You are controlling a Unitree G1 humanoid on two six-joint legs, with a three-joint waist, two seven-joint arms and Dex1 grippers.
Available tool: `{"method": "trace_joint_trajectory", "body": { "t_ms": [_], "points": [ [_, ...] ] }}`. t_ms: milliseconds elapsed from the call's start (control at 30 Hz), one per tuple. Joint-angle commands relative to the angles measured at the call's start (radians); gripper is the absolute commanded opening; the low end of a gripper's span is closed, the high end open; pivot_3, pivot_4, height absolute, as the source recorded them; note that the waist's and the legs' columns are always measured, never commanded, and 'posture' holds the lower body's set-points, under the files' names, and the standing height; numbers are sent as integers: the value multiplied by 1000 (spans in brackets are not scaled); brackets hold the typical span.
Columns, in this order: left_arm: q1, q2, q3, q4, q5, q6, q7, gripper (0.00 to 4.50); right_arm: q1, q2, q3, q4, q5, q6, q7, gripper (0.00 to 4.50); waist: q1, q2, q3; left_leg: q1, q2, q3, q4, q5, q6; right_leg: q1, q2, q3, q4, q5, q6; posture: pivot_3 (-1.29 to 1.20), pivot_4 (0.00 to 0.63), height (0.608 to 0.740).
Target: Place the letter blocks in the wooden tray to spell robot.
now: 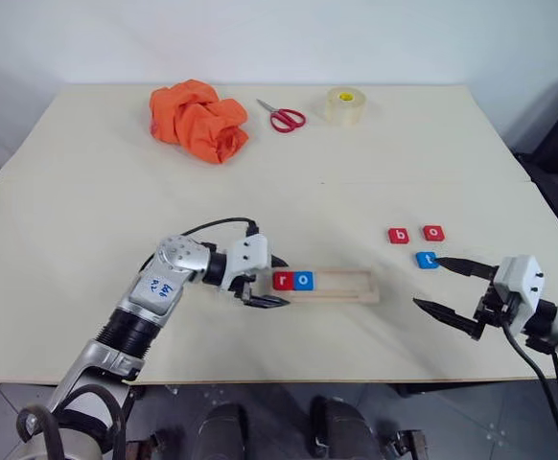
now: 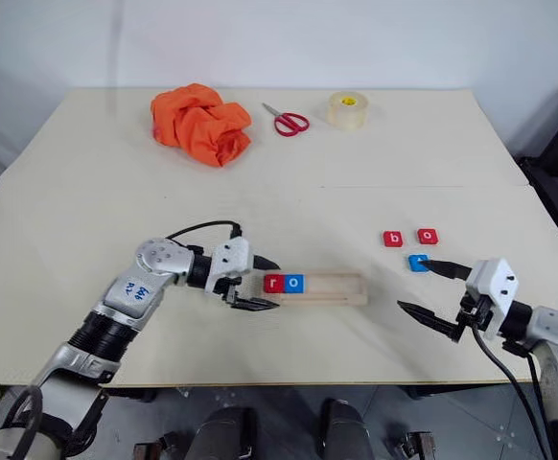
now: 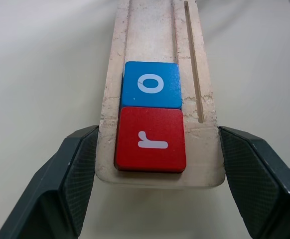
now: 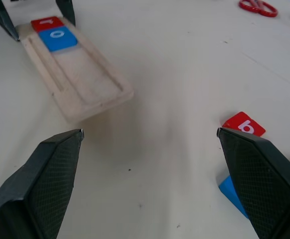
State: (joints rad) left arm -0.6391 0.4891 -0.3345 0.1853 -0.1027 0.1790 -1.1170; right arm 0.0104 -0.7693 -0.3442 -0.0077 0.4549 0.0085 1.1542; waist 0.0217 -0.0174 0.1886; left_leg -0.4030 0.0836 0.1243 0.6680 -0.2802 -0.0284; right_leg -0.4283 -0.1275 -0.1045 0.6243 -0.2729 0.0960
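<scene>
Left pincer (image 1: 265,281) clamps the left end of the tray (image 1: 341,285), which hangs above the bench (image 1: 87,192) holding the red r (image 1: 283,281) and blue o (image 1: 303,281), while right pincer (image 1: 442,284) gapes empty near b (image 1: 398,236), o (image 1: 433,233) and t (image 1: 427,260).

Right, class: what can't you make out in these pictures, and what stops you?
Blue block by the right gripper: letter partly covered by a fingertip in the head views, by a finger in the right wrist view.
Wooden tray: far end cut off by the left wrist view's edge.
Tape roll: label print too small.
</scene>
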Motion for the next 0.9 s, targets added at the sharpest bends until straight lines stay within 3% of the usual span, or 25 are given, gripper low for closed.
{"method": "trace_joint_trajectory", "body": {
  "t_ms": [33,200,267,333,600,733,900],
  "points": [
    [-9,-9,0,-20,11,6,5,3376,21,-14,-48,-53,27,12,-23,4500,0,0,0,0,0,0,0,0,1,0,0,0,0,0,0,0,150,740],
    [-14,-23,-4,-17,28,28,12,3376,35,-10,-54,-77,31,23,-43,4500,1,0,0,0,0,-1,0,-1,2,0,0,0,0,0,0,0,150,740],
    [-12,-26,-5,-21,33,31,12,4079,33,-11,-51,-78,31,24,-48,4500,1,0,0,0,0,-1,0,0,2,0,0,0,0,0,0,0,150,740],
    [-10,-30,-6,-25,38,39,17,4486,26,-11,-47,-75,30,24,-51,4500,1,0,0,0,0,-1,0,0,2,0,0,0,1,0,0,0,150,740],
    [32,-7,80,-123,-49,81,8,4486,-35,-15,-28,-62,27,55,-67,4500,-2,0,0,0,0,-1,0,0,2,0,0,0,1,0,0,0,150,740],
    [132,78,190,-206,-145,67,-42,4486,-78,12,-35,-60,13,165,-208,4500,-8,0,0,1,0,-1,0,0,1,0,0,0,2,0,0,0,150,740],
    [237,96,327,-217,-298,-17,-122,4486,-64,24,-52,-125,48,307,-318,4500,-2,0,0,0,0,-2,0,0,2,0,0,0,2,0,0,0,150,740]
  ]
}}
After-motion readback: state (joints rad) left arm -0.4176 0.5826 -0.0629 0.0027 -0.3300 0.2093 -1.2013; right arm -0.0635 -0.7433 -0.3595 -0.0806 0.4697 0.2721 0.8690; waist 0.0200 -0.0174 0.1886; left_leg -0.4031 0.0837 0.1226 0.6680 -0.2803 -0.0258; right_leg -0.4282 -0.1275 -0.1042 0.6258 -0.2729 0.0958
